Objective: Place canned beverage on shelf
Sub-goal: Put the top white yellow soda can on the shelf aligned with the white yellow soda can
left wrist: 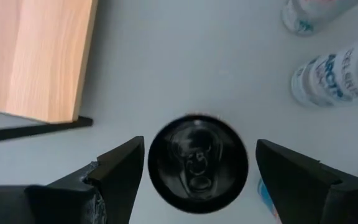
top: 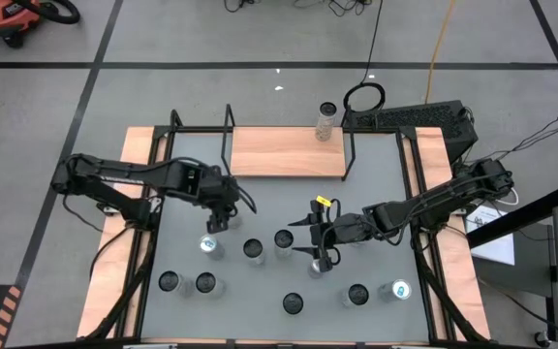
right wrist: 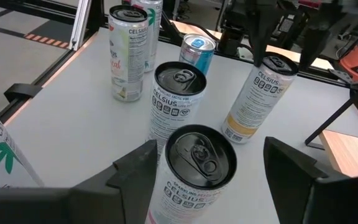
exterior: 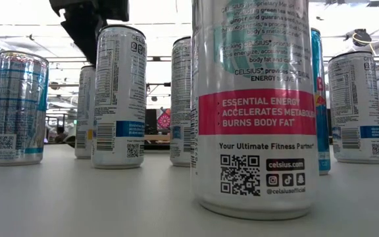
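Can (left wrist: pixel 197 163) between open left end effector (left wrist: pixel 194 171) fingers — ungripped.

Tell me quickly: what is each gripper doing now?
Left gripper: open, around a black-topped aluminium can.
Right gripper: part open, around nothing.

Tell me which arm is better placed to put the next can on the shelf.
Probably left: its gripper straddles a can close beside the shelf. The right gripper straddles none.

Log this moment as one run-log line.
left gripper: open over can | right gripper: part open, empty | shelf: one can
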Available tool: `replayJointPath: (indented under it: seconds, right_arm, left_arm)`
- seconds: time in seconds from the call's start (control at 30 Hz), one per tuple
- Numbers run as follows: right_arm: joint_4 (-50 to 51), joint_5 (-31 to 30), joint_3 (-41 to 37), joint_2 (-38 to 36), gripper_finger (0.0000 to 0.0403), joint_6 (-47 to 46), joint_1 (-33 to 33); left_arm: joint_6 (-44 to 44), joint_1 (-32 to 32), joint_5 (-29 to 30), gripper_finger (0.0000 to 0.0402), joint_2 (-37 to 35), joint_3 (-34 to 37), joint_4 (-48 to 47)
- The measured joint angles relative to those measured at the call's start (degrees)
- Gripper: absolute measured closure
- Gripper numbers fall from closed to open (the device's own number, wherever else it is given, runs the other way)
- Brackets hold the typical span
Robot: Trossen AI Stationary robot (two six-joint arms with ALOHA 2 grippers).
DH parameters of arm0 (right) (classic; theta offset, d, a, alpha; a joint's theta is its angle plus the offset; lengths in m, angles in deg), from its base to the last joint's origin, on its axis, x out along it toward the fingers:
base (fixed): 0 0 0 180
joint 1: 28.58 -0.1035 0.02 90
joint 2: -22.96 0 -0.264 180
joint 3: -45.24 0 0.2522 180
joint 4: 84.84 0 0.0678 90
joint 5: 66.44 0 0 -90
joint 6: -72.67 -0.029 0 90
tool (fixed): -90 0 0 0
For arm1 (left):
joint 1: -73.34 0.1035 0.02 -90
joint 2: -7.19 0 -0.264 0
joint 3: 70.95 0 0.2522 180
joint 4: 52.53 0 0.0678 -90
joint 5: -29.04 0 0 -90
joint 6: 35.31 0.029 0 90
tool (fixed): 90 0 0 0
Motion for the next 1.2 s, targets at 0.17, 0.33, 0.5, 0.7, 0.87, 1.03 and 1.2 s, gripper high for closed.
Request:
replayJointPath:
  seconds: [0.17, 0.33, 0.5, 0.7, 0.87, 1.03, 1.2]
  right_arm:
    - [0.0, 0.0, 0.0, 0.0, 0.0174, 0.0, 0.0]
    - [0.0, 0.0, 0.0, 0.0, 0.0174, 0.1, 0.0]
    - [0.0, 0.0, 0.0, 0.0, 0.0174, 0.0, 0.0]
    - [0.0, 0.0, 0.0, 0.0, 0.0174, 0.0, 0.0]
    - [0.0, 0.0, 0.0, 0.0, 0.0174, 0.0, 0.0]
    - [0.0, 0.0, 0.0, 0.0, 0.0174, 0.0, 0.0]
    - [0.0, 0.0, 0.0, 0.0, 0.0174, 0.0, 0.0]
  left_arm:
    - [0.0, 0.1, 0.4, 0.0103, 0.0, 0.3, 0.5]
    - [-0.3, 0.1, 1.2, 0.0103, 0.5, 0.3, 1.3]
    - [-0.3, 0.1, 0.5, 0.0103, 2.1, 0.3, 1.2]
    - [-0.4, 0.1, 0.3, 0.0103, 4.6, 0.3, 1.2]
    - [-0.5, 0.1, 0.3, 0.0103, 6.0, 0.3, 1.1]
    - [-0.5, 0.1, 0.3, 0.0103, 7.0, 0.3, 0.8]
    - [-2.0, 0.1, 0.3, 0.0119, 7.1, 0.3, -0.5]
